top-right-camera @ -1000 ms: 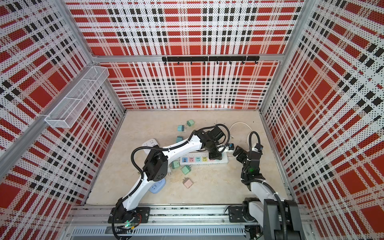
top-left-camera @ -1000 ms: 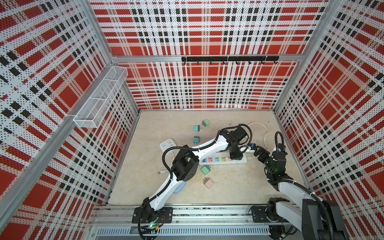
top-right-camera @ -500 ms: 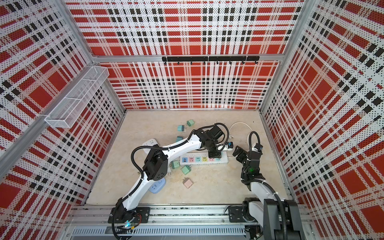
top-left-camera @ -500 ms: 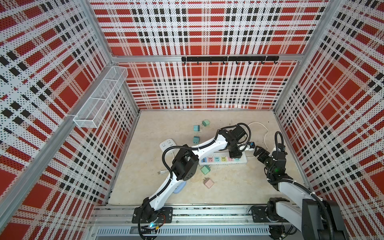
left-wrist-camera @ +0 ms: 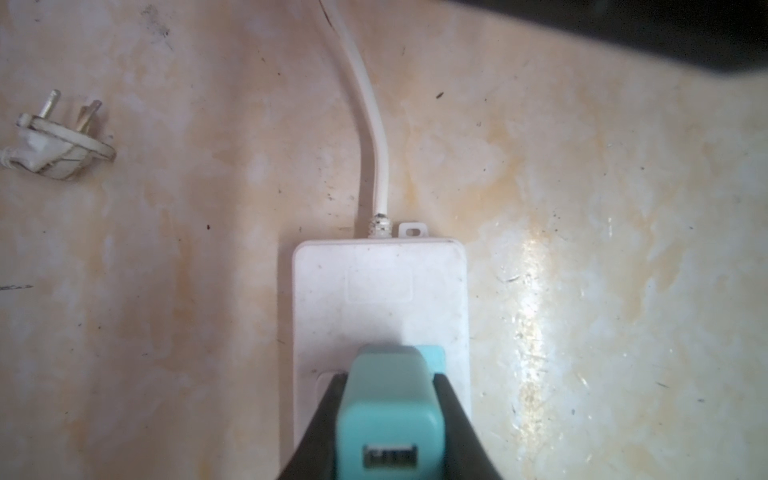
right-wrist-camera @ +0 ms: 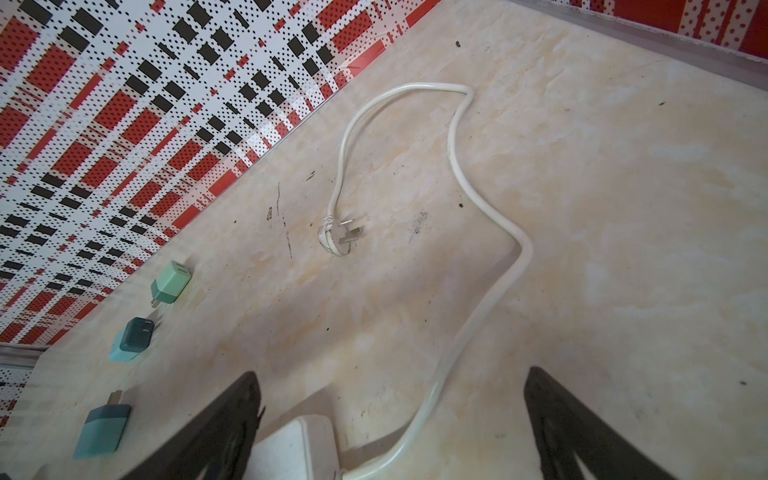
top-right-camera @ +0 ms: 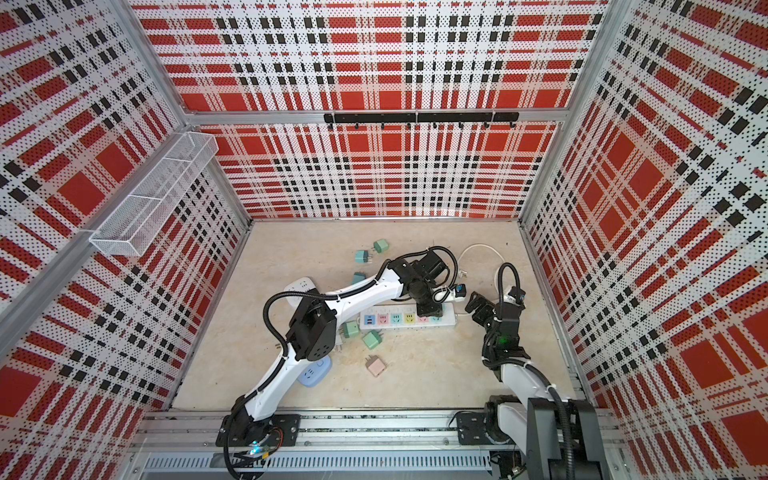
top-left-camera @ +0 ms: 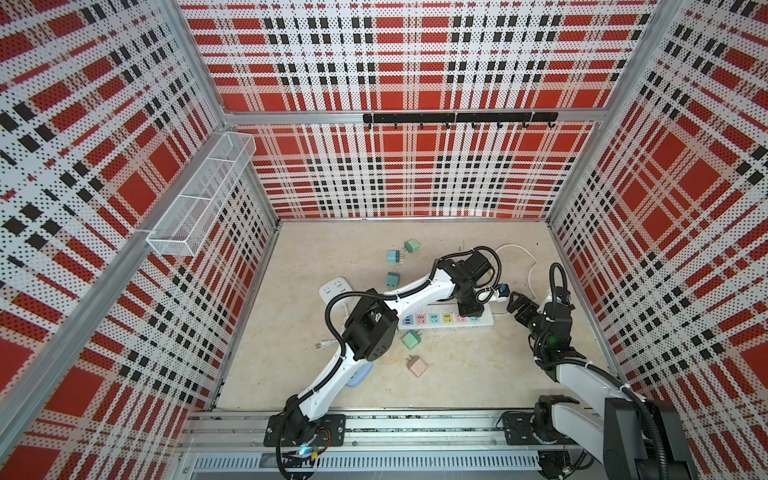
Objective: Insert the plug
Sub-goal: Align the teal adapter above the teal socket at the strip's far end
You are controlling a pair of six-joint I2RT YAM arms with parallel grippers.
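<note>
In both top views, the left gripper [top-left-camera: 469, 311] is seen set down over the cable end of the long white power strip with coloured sockets [top-left-camera: 486, 323]. The right gripper [top-left-camera: 515, 304] is held spread just beside that end, grasping nothing. What the left jaws hold is hidden there.

In the left wrist view, a teal cube-shaped charger plug [left-wrist-camera: 390, 399] is shown pinched between the black fingers, upright over the strip's last teal socket. Its prongs are hidden, so full seating cannot be judged; pressing home and release are judged to be left.

In the right wrist view, only the strip's white cable [right-wrist-camera: 457, 174] and three spare plugs [right-wrist-camera: 170, 284] are shown, not the insertion.
</note>
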